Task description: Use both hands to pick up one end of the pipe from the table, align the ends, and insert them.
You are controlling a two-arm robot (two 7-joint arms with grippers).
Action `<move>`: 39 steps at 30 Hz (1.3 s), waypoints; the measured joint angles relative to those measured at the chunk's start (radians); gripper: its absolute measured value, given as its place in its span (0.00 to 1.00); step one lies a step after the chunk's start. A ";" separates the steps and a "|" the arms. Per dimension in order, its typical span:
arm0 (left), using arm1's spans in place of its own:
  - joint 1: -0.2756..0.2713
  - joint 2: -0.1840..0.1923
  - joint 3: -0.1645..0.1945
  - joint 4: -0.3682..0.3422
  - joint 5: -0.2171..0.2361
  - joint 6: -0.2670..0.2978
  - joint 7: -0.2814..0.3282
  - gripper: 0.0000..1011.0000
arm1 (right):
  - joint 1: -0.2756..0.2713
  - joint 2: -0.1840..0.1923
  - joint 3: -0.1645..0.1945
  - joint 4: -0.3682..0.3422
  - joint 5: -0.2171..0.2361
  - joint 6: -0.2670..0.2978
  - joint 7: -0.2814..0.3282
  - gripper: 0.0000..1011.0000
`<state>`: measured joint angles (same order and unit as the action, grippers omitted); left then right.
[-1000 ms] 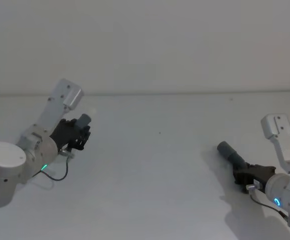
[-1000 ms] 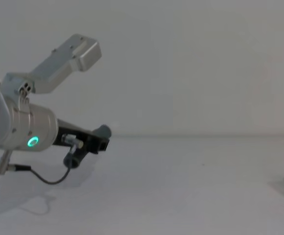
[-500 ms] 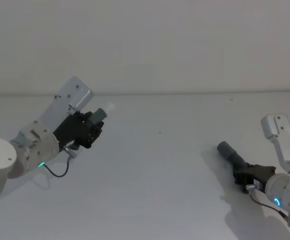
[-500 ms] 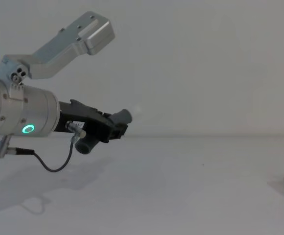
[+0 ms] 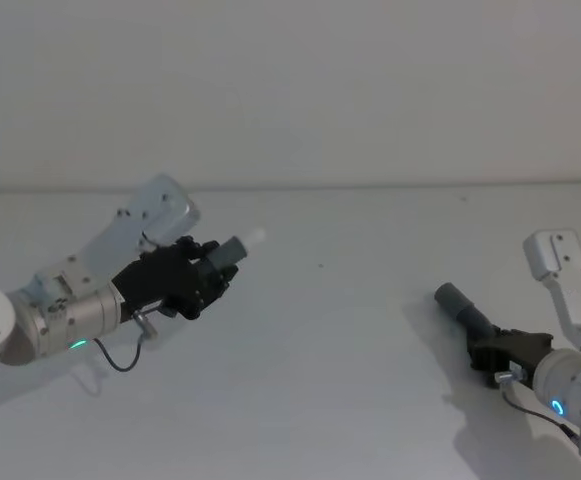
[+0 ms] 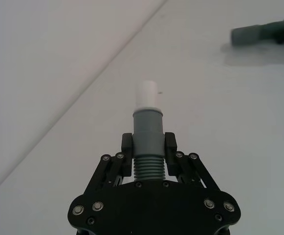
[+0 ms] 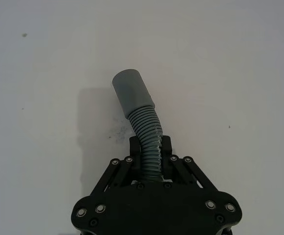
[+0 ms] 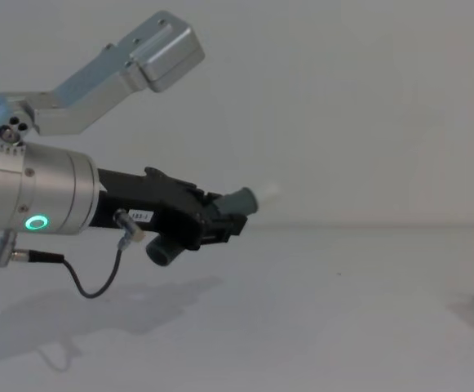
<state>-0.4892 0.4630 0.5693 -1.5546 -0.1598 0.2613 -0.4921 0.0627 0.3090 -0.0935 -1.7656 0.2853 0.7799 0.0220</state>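
Grey and ribbed, the white-tipped tube [image 5: 232, 250] is pinched between the left gripper [image 5: 213, 275] fingers. It is raised off the bench [image 5: 320, 400] at nine o'clock, tip aimed toward three. At four o'clock the right gripper [image 5: 488, 345] fingers pinch the open-ended tube [image 5: 460, 303], low by the bench.

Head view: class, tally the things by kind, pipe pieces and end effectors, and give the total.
Pipe pieces: 2 (white-tipped pipe piece, plain pipe piece)
End effectors: 2 (left end effector, right end effector)
Total: 4
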 joint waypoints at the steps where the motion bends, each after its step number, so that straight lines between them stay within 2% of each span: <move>1: 0.000 0.005 0.003 0.000 -0.003 -0.012 -0.015 0.35 | -0.002 0.002 0.000 -0.002 0.000 -0.003 0.002 0.20; 6: -0.001 0.019 0.010 -0.004 -0.013 -0.047 -0.055 0.35 | -0.020 0.021 0.000 -0.014 -0.004 -0.044 0.028 0.20; 15: -0.003 0.040 0.021 -0.010 -0.027 -0.091 -0.103 0.35 | -0.070 0.085 0.011 -0.048 -0.009 -0.163 0.112 0.20; 27: -0.017 0.065 0.035 -0.012 -0.052 -0.134 -0.161 0.35 | -0.137 0.201 0.030 -0.079 -0.010 -0.325 0.258 0.20; 39: -0.045 0.078 0.054 -0.001 -0.075 -0.158 -0.225 0.35 | -0.191 0.314 0.030 -0.096 -0.008 -0.466 0.393 0.20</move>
<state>-0.5345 0.5414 0.6229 -1.5559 -0.2349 0.1038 -0.7174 -0.1280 0.6232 -0.0636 -1.8614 0.2770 0.3140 0.4151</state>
